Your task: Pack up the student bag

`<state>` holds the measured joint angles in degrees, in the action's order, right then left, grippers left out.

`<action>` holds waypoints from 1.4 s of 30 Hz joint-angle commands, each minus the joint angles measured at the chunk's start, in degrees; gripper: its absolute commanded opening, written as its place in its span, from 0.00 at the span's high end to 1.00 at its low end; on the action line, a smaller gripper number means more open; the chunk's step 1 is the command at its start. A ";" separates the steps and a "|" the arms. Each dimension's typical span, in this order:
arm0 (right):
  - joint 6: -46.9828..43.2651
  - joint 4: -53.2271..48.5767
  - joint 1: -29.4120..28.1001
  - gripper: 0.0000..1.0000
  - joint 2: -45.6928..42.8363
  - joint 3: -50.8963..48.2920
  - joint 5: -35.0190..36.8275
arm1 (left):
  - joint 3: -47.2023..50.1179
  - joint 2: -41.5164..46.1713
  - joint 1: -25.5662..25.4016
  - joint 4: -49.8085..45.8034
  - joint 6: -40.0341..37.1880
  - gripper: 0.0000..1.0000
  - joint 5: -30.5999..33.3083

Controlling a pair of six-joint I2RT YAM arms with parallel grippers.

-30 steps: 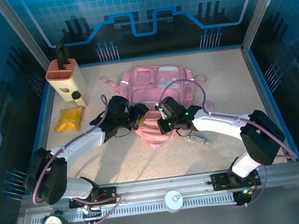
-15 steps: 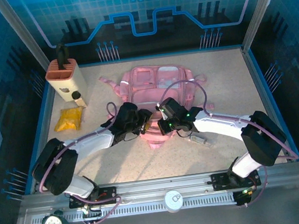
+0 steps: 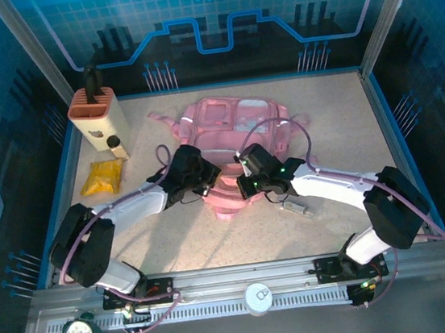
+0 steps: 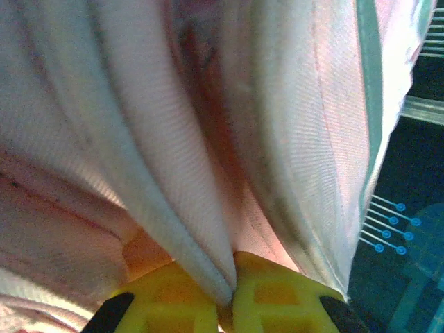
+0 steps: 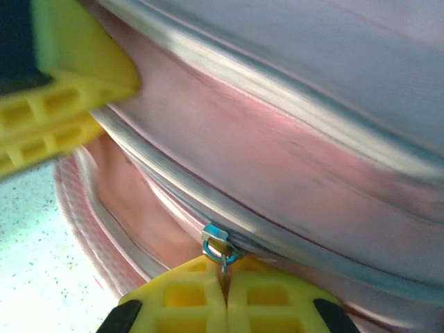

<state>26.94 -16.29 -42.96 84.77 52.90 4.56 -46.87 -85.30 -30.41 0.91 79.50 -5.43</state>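
Since a second ago my left arm has come down a little and its gripper has closed, and the left hand (image 3: 209, 186) now sits against the near-left edge of the student bag (image 3: 229, 121), where before it hung a little higher. The right hand (image 3: 243, 187) has barely shifted and stays at the near-right edge. The bag lies in the middle of the counter (image 3: 339, 120), straps toward the far side, its near end bunched up between the two hands. Off to the left stand a tan knife block (image 3: 96, 113), a small bottle (image 3: 114, 146) just beside it and a yellow packet (image 3: 102, 177) nearer me — all well apart from the bag. A small clear object (image 3: 296, 206) lies on the counter close under the right forearm. From above, the wrists hide both sets of fingertips. The left wrist camera settles it: the pads (image 4: 277, 295) are pressed together on a fold of the bag's pink fabric. The right wrist camera shows its own pads (image 5: 187, 295) closed tight on the metal zip pull (image 5: 218, 243) — it hangs from a zip line running across the bag.
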 commanded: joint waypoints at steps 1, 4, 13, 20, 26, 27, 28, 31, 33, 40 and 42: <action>-2.01 -5.32 2.41 1.00 -4.11 -1.06 -1.10 | -0.68 4.43 5.39 -6.50 -7.51 0.99 3.15; -2.82 -6.05 4.67 1.00 -3.25 -1.53 -2.07 | 0.09 6.09 8.81 -7.44 -10.48 1.00 1.57; -3.63 -5.13 1.83 1.00 0.81 2.03 -0.55 | -7.30 3.06 15.47 -17.93 -22.23 0.85 -2.57; -0.24 -0.62 -1.86 1.00 3.69 3.15 -3.69 | -0.04 9.43 10.65 -8.61 -13.45 0.52 -4.35; -1.40 -0.66 -1.82 1.00 2.94 2.44 -2.78 | 5.32 11.19 0.81 -1.39 -2.33 0.40 0.45; -1.52 -0.69 -1.86 1.00 2.83 2.45 -2.69 | 5.63 10.52 -0.42 0.06 -0.55 0.38 1.03; -1.42 -0.50 -1.86 1.00 2.68 2.36 -2.67 | 5.51 9.60 -1.58 1.03 0.54 0.38 1.69; -1.38 0.50 -1.86 1.00 2.37 1.97 -3.11 | 4.37 6.85 -4.38 1.89 2.69 0.38 3.60; -1.37 0.74 -1.86 1.00 2.24 1.77 -2.91 | 4.21 5.42 -5.24 2.95 3.75 0.40 4.92; -1.84 -0.17 -1.87 1.00 1.56 1.75 -2.71 | 3.11 1.23 -5.20 3.25 3.34 0.52 8.42; -2.14 -0.93 -1.87 1.00 1.22 1.84 -2.00 | 2.33 0.18 -4.86 2.47 3.41 0.61 8.38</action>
<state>25.45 -16.95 -44.16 88.18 54.98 2.66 -42.87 -83.09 -35.75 3.29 82.81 -0.58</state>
